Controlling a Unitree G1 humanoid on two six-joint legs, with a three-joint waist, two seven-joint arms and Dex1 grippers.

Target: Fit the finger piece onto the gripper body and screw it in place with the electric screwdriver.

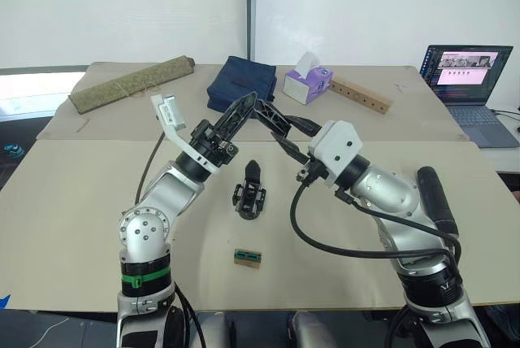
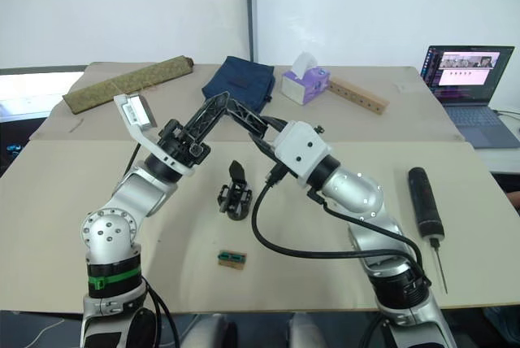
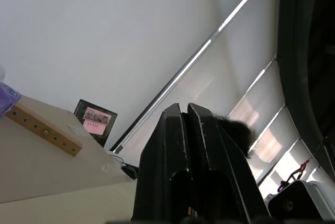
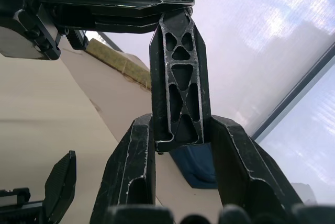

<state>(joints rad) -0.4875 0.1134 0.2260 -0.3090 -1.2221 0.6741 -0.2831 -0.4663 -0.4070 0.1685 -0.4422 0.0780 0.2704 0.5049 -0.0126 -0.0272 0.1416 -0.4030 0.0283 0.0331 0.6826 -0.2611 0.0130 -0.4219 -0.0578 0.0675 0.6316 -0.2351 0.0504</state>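
Finger piece [image 4: 178,85] held up in air btw both arms, long axis along right pincer [image 4: 180,130], which clamps its base; tip touches shut left pincer [image 1: 244,108]. Gripper body [image 1: 249,192] on tabletop [image 1: 81,193], finger pointing away. Right eye shows electric screwdriver [image 2: 424,200] w/ bit toward robot.

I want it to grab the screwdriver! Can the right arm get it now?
Probably not right away: the right gripper is raised and holding the finger piece. The screwdriver lies bare on the table, beside that arm.
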